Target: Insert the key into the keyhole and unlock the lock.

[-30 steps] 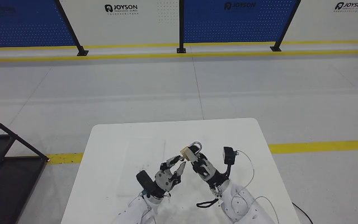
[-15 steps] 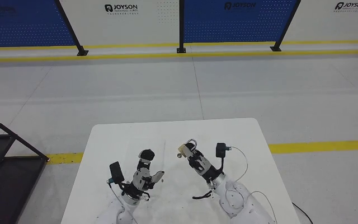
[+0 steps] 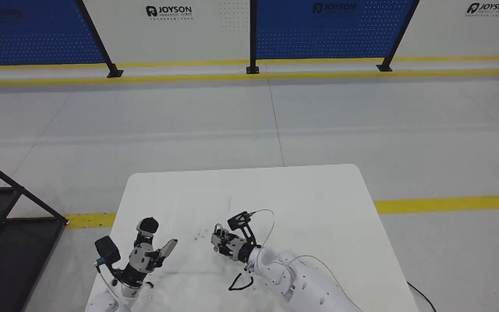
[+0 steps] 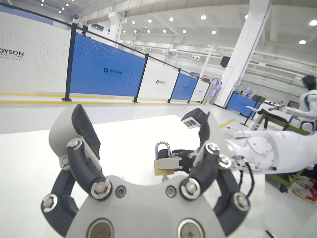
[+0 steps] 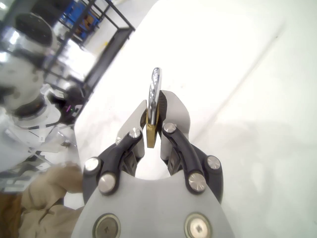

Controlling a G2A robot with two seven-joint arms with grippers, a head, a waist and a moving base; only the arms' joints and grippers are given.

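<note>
The white counter spreads out under the padlock, which sits low over it; I cannot tell whether the two touch. The right pincer is clenched on the padlock's brass body from both flat sides, with the shackle pointing up and away from the grip.

The left pincer is well apart from the padlock, spread wide with nothing between its ribbed pads. A second ago it was right up against the padlock's lower end, tips closed in on the keyhole side. Since then it has pulled back in two clear steps and opened. Meanwhile the right arm has swung the padlock round toward it and lower.

The shackle looks seated in the body on both legs, so the padlock does not appear to be open yet. A small silvery stub shows just under the padlock's body. It may be the key left in the keyhole, though it is too small to be sure.

If so, insertion is done and the turn remains, and the empty left pincer would have to come back to the padlock's underside to make it.
</note>
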